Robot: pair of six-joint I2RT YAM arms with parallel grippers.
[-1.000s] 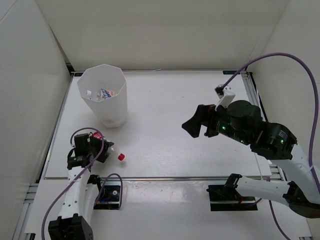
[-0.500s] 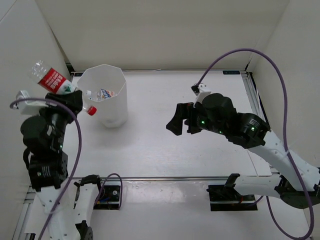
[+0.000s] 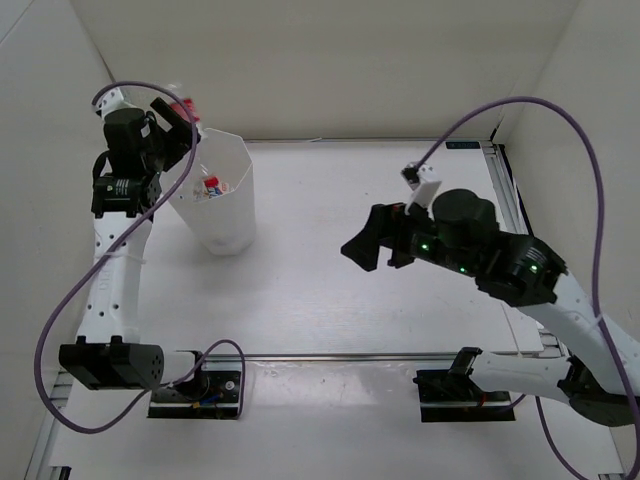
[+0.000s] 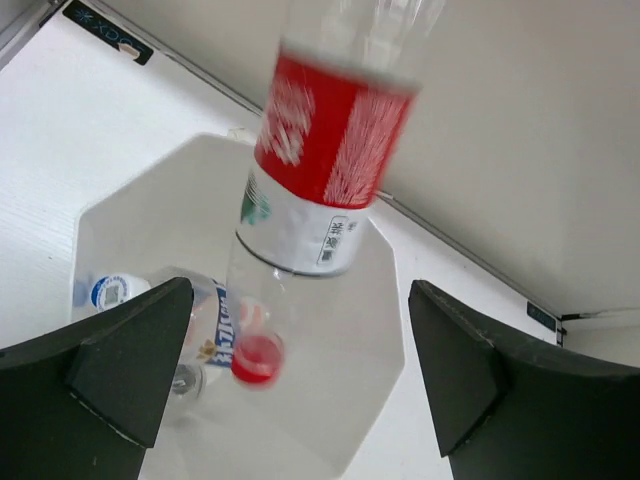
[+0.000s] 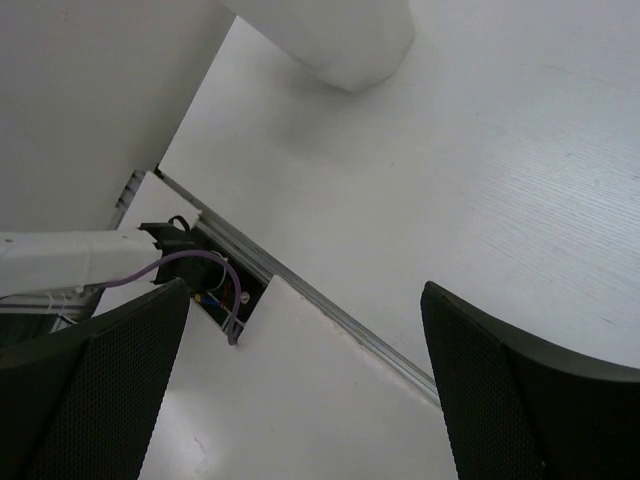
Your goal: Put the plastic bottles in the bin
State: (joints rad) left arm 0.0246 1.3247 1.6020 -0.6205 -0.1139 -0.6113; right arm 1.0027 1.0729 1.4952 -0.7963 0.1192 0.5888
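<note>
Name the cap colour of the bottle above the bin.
Red: the cap of the bottle over the bin. Best seen in the left wrist view.

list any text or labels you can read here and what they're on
"XDC", roughly, small print: black sticker, top left of the left wrist view.
Red-and-white label on the upper bottle: print too blurred to read.
Blue-and-white label on the lower bottle inside the bin: too small to read.
Second black sticker: unreadable.
Top and right wrist views: none.
</note>
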